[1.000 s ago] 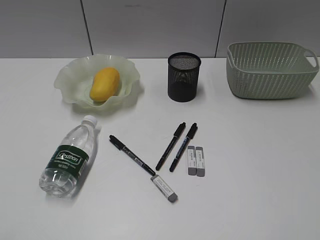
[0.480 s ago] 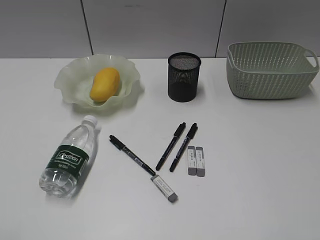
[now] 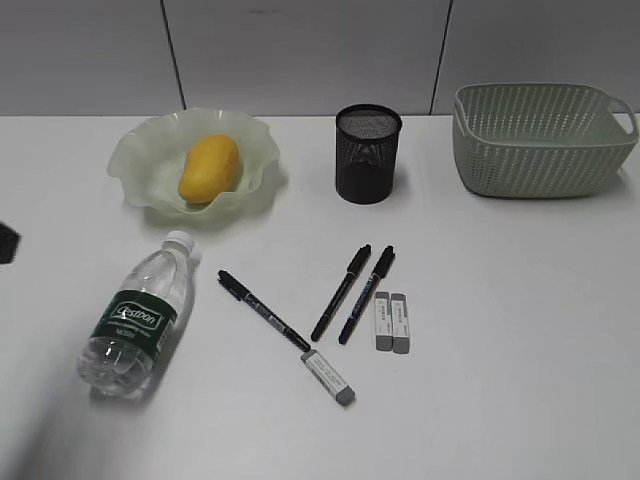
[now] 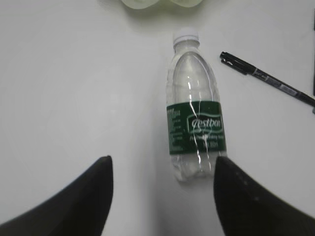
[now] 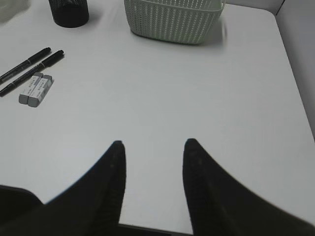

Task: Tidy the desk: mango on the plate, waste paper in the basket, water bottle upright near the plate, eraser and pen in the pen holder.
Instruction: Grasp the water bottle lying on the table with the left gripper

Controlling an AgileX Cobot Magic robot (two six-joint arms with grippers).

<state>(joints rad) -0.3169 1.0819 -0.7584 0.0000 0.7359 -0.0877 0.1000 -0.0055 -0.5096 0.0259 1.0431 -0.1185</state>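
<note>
The mango (image 3: 209, 168) lies in the wavy-rimmed plate (image 3: 130, 160). The water bottle (image 3: 135, 315) lies on its side on the desk (image 3: 500, 300), cap toward the plate. My left gripper (image 4: 162, 162) is open above the desk, with the bottle's (image 4: 196, 113) base showing between its fingers, nearer the right one. Three black pens (image 3: 341, 292) and three grey erasers (image 3: 393, 322) lie in front of the black mesh pen holder (image 3: 368, 155). My right gripper (image 5: 153, 145) is open and empty over bare desk. The waste paper is out of view.
The green basket (image 3: 540, 140) stands at the back right, and also shows in the right wrist view (image 5: 172, 19). A dark part of the left arm (image 3: 6, 243) shows at the exterior view's left edge. The desk's right edge (image 5: 295, 83) runs beside the right gripper.
A dark part of the left arm has come into the exterior view at the left edge, with a shadow at the bottom left. The objects have not visibly moved.
</note>
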